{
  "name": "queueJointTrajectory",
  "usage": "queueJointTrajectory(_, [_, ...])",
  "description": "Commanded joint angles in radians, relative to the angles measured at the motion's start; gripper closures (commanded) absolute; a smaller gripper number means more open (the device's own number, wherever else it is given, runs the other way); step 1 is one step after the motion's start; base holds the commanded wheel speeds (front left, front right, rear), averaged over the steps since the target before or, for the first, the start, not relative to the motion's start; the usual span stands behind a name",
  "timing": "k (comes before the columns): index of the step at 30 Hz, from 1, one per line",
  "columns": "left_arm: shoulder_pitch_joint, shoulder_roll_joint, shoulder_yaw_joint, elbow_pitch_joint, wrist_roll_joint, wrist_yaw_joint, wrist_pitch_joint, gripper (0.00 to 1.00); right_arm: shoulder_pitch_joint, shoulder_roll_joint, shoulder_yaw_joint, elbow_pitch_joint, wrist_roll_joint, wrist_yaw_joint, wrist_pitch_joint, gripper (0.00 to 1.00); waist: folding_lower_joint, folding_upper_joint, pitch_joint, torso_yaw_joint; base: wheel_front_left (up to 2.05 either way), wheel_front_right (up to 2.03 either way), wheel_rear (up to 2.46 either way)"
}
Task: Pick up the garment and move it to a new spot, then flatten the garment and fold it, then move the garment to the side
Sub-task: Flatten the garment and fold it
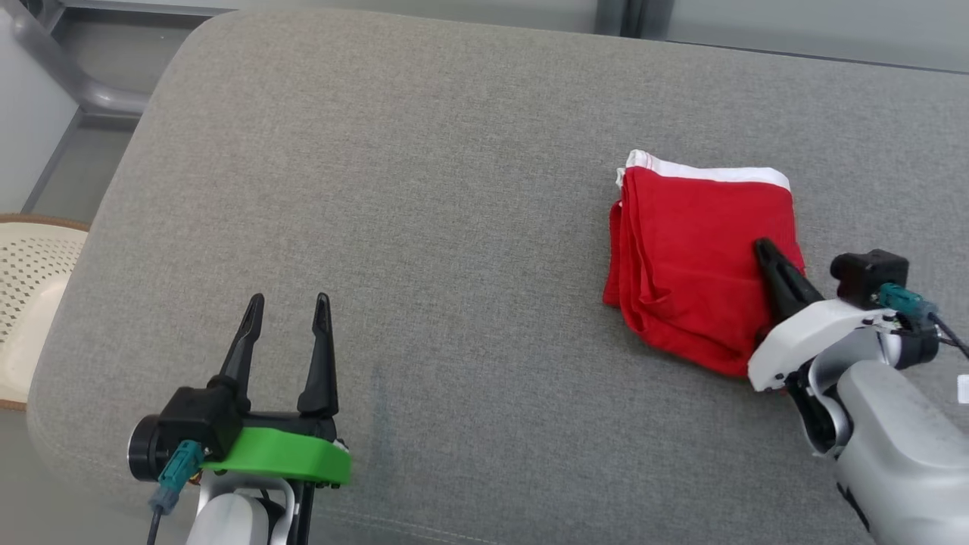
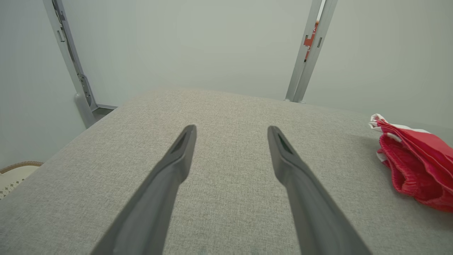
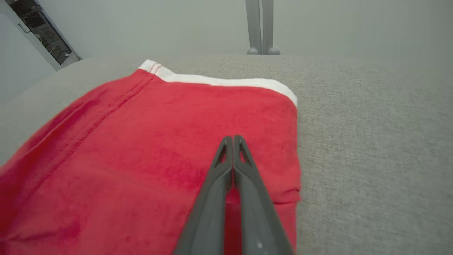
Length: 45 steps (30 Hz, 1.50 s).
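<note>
right gripper (image 3: 233,139), fingers pressed together, sits over the folded red garment (image 3: 148,141); left gripper (image 1: 290,300) spread wide.

1. Bright, soft, even light in all views.
2. A faint shadow sits beside the red cloth (image 2: 414,170) (left wrist view).
3. The fingers (image 3: 212,219) blur toward the bottom edge; wall posts (image 2: 67,56) lean from wide-angle distortion.
</note>
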Motion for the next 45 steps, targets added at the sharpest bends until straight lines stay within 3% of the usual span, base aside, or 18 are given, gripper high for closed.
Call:
queueJointTrajectory(1, [-0.016,0.003,-0.002,0.000,0.004,0.000,0.000,0.00,-0.009,0.019,0.020,0.006,-0.008,0.000,-0.003,1.00,0.0000,0.0000,0.002,0.010,0.00,0.00,0.00])
queueJointTrajectory(14, [-0.020,0.003,-0.008,-0.006,-0.009,0.009,0.000,0.00,0.002,0.176,0.216,-0.045,-0.026,-0.001,-0.003,1.00,0.0000,0.0000,0.011,0.010,0.00,0.00,0.00])
queueJointTrajectory(20, [-0.018,0.003,0.011,0.003,0.010,0.005,0.000,0.00,0.010,0.169,0.145,-0.135,-0.053,0.000,-0.003,1.00,0.0000,0.0000,-0.008,-0.048,0.00,0.00,0.00])
queueJointTrajectory(30, [0.019,0.003,0.086,0.019,0.050,-0.009,0.000,0.00,0.131,0.092,-0.083,-0.332,-0.146,0.000,-0.003,1.00,0.0000,0.0000,-0.064,-0.204,0.00,0.00,0.00])
queueJointTrajectory(31, [0.021,0.003,0.093,0.021,0.052,-0.010,0.000,0.00,0.147,0.085,-0.098,-0.346,-0.153,0.000,-0.003,0.82,0.0000,0.0000,-0.068,-0.217,0.00,0.00,0.00])
queueJointTrajectory(33, [0.026,0.003,0.102,0.022,0.060,-0.014,0.000,0.00,0.170,0.068,-0.115,-0.370,-0.164,0.000,-0.003,0.18,0.0000,0.0000,-0.076,-0.238,0.00,0.00,0.00])
queueJointTrajectory(34, [0.030,0.003,0.107,0.023,0.062,-0.014,0.000,0.00,0.184,0.068,-0.123,-0.381,-0.168,0.000,-0.003,0.00,0.0000,0.0000,-0.080,-0.248,0.00,0.00,0.00])
queueJointTrajectory(45, [0.072,0.003,0.150,0.034,0.075,-0.023,0.000,0.00,0.361,0.078,-0.238,-0.491,-0.176,0.000,-0.003,0.00,0.0000,0.0000,-0.135,-0.303,0.00,0.00,0.00])
